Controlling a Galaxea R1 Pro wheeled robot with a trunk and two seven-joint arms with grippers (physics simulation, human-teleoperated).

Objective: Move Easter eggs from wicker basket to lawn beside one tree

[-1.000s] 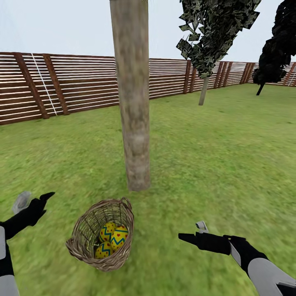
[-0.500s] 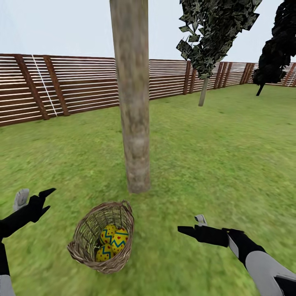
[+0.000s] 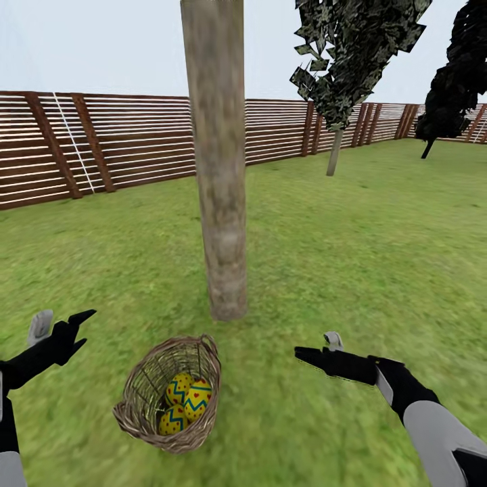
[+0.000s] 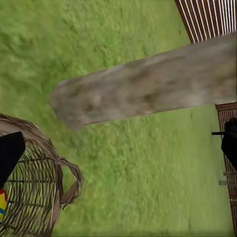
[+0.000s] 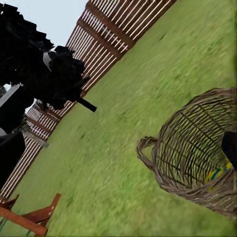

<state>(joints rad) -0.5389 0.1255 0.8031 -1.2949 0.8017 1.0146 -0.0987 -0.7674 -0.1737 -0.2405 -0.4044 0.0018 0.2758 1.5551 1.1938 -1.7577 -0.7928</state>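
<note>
The wicker basket (image 3: 169,400) stands upright on the lawn (image 3: 352,257) just in front of the tree (image 3: 220,203), with all three Easter eggs (image 3: 182,402) inside it, so I judge the emptying has not begun. The left tool (image 3: 59,329) hovers beside the basket on one side with its fingers spread and empty; the right tool (image 3: 323,349) hovers on the other side, likewise apart and empty. Next, one tool must reach into the basket's mouth and close on an egg. No writing is visible anywhere
</note>
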